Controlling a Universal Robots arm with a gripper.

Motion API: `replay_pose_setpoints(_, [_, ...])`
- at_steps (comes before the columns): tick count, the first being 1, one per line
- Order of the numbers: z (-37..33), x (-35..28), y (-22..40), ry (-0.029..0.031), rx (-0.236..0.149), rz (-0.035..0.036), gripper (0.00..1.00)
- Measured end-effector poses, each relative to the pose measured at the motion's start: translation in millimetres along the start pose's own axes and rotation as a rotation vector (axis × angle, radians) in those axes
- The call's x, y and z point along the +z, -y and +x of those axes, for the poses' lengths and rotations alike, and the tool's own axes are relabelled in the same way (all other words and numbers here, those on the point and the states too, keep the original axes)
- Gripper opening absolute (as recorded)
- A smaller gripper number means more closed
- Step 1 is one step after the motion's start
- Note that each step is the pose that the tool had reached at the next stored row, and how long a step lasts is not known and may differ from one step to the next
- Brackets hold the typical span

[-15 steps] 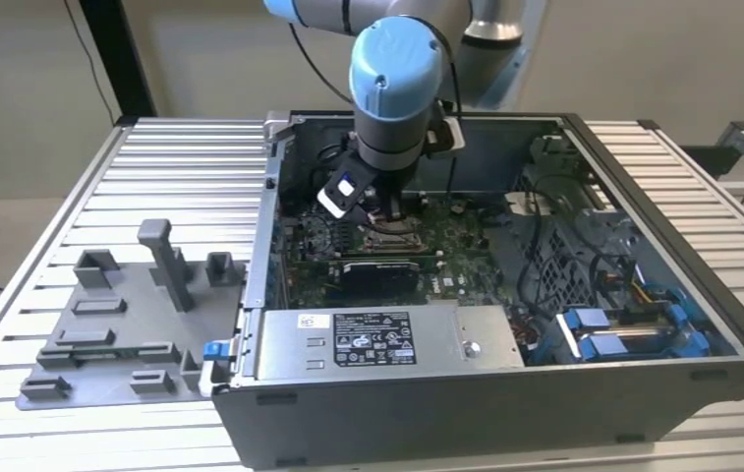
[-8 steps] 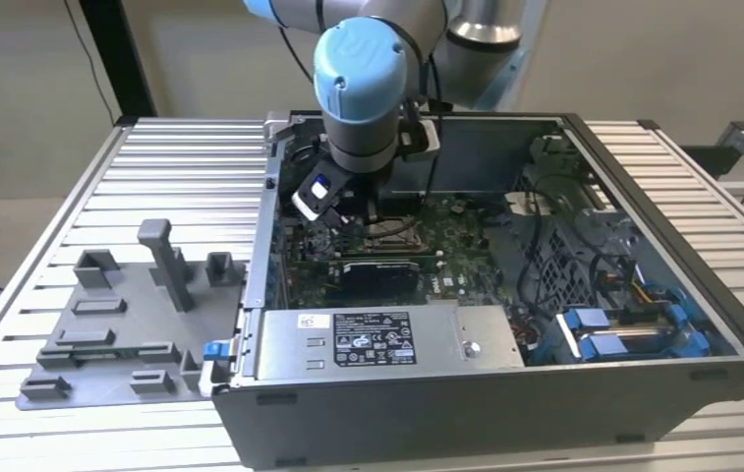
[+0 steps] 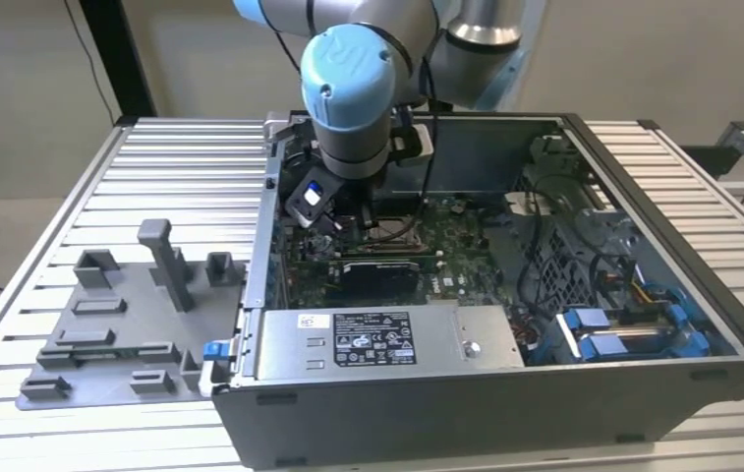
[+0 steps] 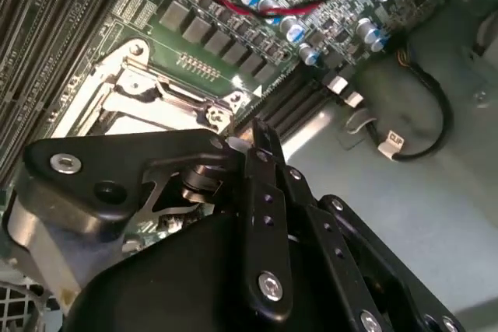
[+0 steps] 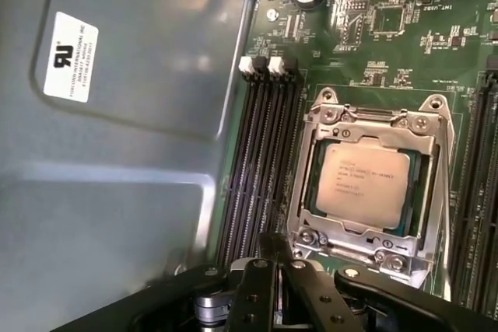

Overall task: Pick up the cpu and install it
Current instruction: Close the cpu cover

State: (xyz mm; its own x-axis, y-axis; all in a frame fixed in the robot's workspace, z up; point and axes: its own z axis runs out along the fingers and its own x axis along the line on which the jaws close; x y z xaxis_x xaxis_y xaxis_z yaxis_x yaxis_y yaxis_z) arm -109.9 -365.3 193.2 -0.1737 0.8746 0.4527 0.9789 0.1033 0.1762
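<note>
Hand (image 5: 272,285) nearest — cpu (image 5: 363,186) seated in socket frame (image 5: 372,118), print illegible.

A white rectangular paper label (image 5: 71,67) on the grey metal case panel (image 5: 124,192), well apart from the gripper (image 5: 274,245), bears a mark and print too small to make out. The pale silver square cpu (image 5: 364,186), near the gripper, carries faint lettering. A white sticker (image 3: 374,339) with symbols sits on the silver power supply box (image 3: 484,344).
</note>
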Motion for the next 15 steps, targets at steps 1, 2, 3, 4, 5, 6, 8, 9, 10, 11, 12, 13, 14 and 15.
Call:
replay_pose_setpoints(1, [-0.4, 0.8, 0.0, 0.0, 0.0, -0.0002, 0.0])
replay_pose_setpoints(2, [-0.6, 1.0, -0.3, 0.0001, 0.0, -0.0001, 0.0])
replay_pose_setpoints(3, [-0.7, 1.1, -0.8, 0.0001, 0.0, -0.0001, 0.0])
replay_pose_setpoints(4, [-0.9, 1.3, -1.7, 0.0001, 0.0, -0.0002, 0.0])
replay_pose_setpoints(5, [-1.1, 1.5, -3.2, -0.0001, 0.0, -0.0002, 0.0])
replay_pose_setpoints(6, [-1.5, 1.7, -5.2, -0.0001, 0.0, -0.0002, 0.0])
replay_pose_setpoints(8, [-2.4, 2.2, -10.0, 0.0, 0.0, -0.0001, 0.0])
replay_pose_setpoints(9, [-2.8, 2.5, -12.4, 0.0, 0.0, 0.0, 0.0])
replay_pose_setpoints(10, [-3.1, 2.7, -14.3, 0.0, 0.0, 0.0001, 0.0])
replay_pose_setpoints(11, [-3.5, 2.9, -16.3, 0.0, 0.0, 0.0, 0.0])
replay_pose_setpoints(12, [-3.9, 3.2, -18.3, 0.0, 0.0, 0.0002, 0.0])
replay_pose_setpoints(13, [-4.3, 3.5, -20.6, 0.0, 0.0, 0.0004, 0.0])
replay_pose_setpoints(14, [-4.8, 3.8, -22.9, 0.0, 0.0, 0.0006, 0.0])
replay_pose_setpoints(15, [-5.3, 4.3, -25.0, 0.0, 0.0, 0.0006, 0.0])
